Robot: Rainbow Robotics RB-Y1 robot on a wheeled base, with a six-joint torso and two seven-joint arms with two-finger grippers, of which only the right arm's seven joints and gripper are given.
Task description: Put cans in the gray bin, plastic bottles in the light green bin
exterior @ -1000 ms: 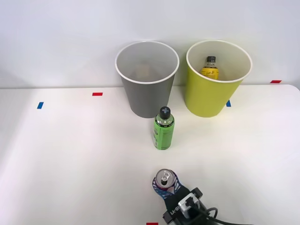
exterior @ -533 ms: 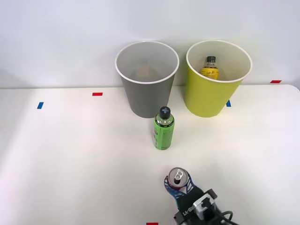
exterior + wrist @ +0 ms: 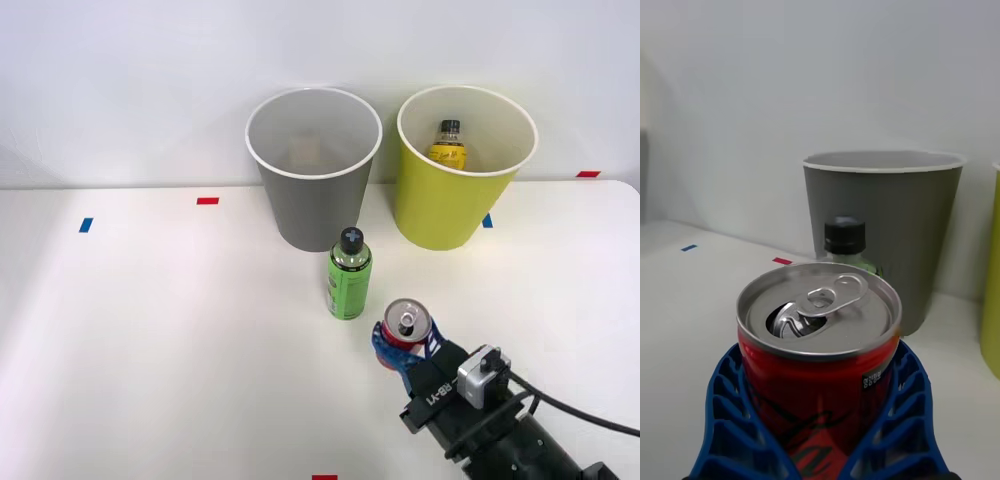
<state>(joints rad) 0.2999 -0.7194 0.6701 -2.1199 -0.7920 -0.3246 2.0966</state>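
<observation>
A red can (image 3: 406, 330) with a silver top is clasped by blue ribbed fingers (image 3: 895, 420). At its 11 o'clock, a green-labelled bottle (image 3: 348, 275) is capped in black. At 12, a gray bin (image 3: 314, 170) and a yellow-green bin (image 3: 455, 200) are rimmed in white; a yellow-orange bottle (image 3: 448, 143) is capped black.

A white table (image 3: 150, 330) with small red and blue tape marks (image 3: 207, 201) along its far edge meets a plain pale wall (image 3: 120, 80).
</observation>
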